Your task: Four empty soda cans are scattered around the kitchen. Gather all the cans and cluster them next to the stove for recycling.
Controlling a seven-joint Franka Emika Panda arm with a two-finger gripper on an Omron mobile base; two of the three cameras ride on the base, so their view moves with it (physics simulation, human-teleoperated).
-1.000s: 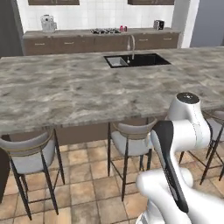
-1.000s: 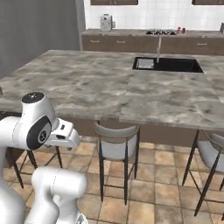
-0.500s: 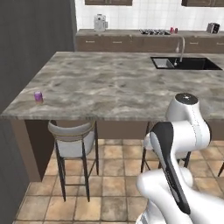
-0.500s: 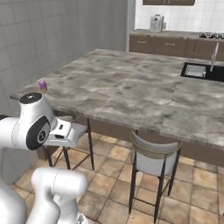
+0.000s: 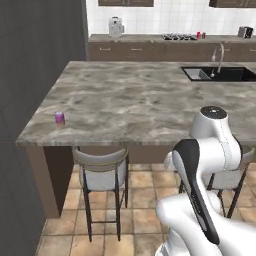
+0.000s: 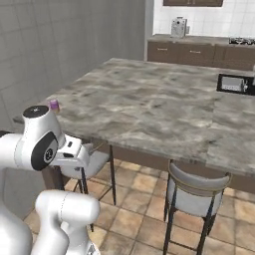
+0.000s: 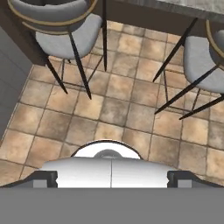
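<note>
Purple soda can [image 5: 59, 118] stands upright on the island counter [image 5: 145, 100], near the counter's front-left corner, at approx 9 o'clock in the left base view. Same can seen in right base view at approx 10 o'clock, just behind the arm's round joint cap, partly masked by it. Can is apart from the arm; nothing touching it.

Stove [image 5: 178, 36] sits on the back counter, approx 1 o'clock in left base view, well apart from the purple can. Two small red cans [image 5: 201, 35] stand just beside the stove's right edge; too small to tell rim detail. Kettle-like appliance [image 5: 116, 27] on the same back counter at 11 o'clock; toaster [image 5: 245, 32] at far right.

Sink [image 5: 220, 73] w/ faucet set into the island at approx 2 o'clock.

Below the island: grey-seated stool [image 5: 102, 172] tucked under the overhang, almost under the can's end of the counter. Second stool [image 6: 196, 195] in right base view at 4 o'clock. Tan tile floor [image 7: 118, 109].

Gripper [image 7: 111, 177]: hand view looks down at floor and both stools; finger tips [image 7: 43, 178] at the far left and right of the view's bottom edge, i.e. jaws spread wide, nothing between them.
</note>
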